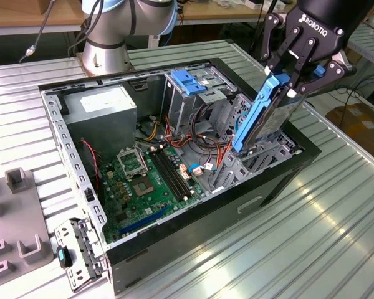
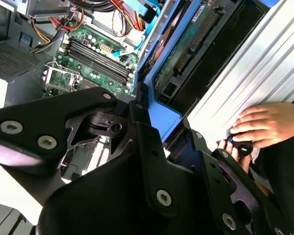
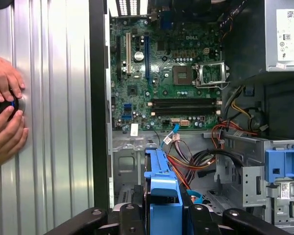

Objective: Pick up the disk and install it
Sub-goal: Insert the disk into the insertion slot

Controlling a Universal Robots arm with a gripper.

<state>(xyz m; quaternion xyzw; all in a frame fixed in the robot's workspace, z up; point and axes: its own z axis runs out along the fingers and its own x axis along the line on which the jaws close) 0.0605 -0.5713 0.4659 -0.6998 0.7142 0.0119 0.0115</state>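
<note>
A: Grasp state to be logged?

B: The gripper (image 1: 294, 76) is seen clamped on the upper end of the disk (image 1: 257, 118), by its blue carrier frame. The disk is held on edge and tilted, with its lower end at the mouth of the drive bay (image 1: 262, 161) in the open computer case (image 1: 57, 134).

A: Step in hand?

B: Insertion is judged begun, seating not yet done. The carrier is to be kept in line with the bay. The red and orange cables (image 3: 183, 164) just beside it could be snagged.

A: Surroundings?

B: The case is laid on a ribbed metal table (image 1: 311, 237). A person's hands (image 3: 7, 134) are noted on it beside the case, closed round a small dark object. A wooden bench (image 1: 25, 15) is seen beyond.
</note>
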